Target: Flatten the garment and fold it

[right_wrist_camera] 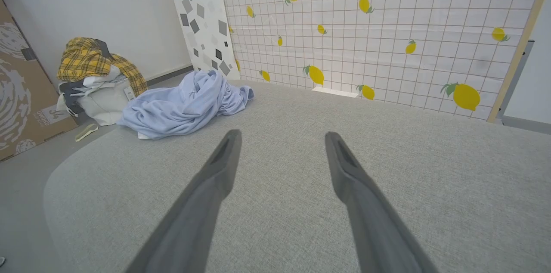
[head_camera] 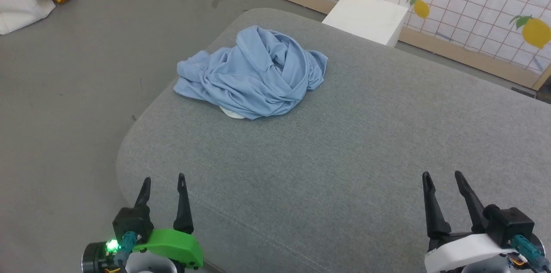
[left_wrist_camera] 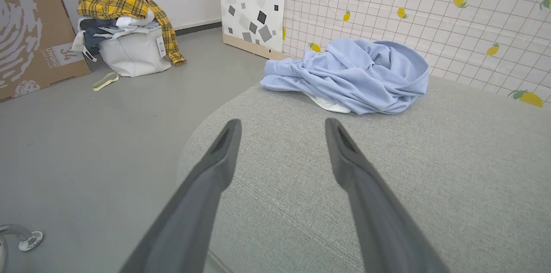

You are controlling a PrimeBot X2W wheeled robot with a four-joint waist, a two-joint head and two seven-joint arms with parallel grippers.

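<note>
The left gripper (head_camera: pixel 163 177) hovers over the near left corner of the grey cushion (head_camera: pixel 327 169), its two dark fingers spread wide and empty. The right gripper (head_camera: pixel 442 173) is at the near right, equally wide and holding nothing. Well apart from both, toward the far left of the cushion, the garment (head_camera: pixel 254 75) lies in a crumpled light blue heap with a sliver of white at its near edge. Beyond the cushion stand a white box (head_camera: pixel 366 14) and a lemon-patterned tiled wall (head_camera: pixel 465 10).
</note>
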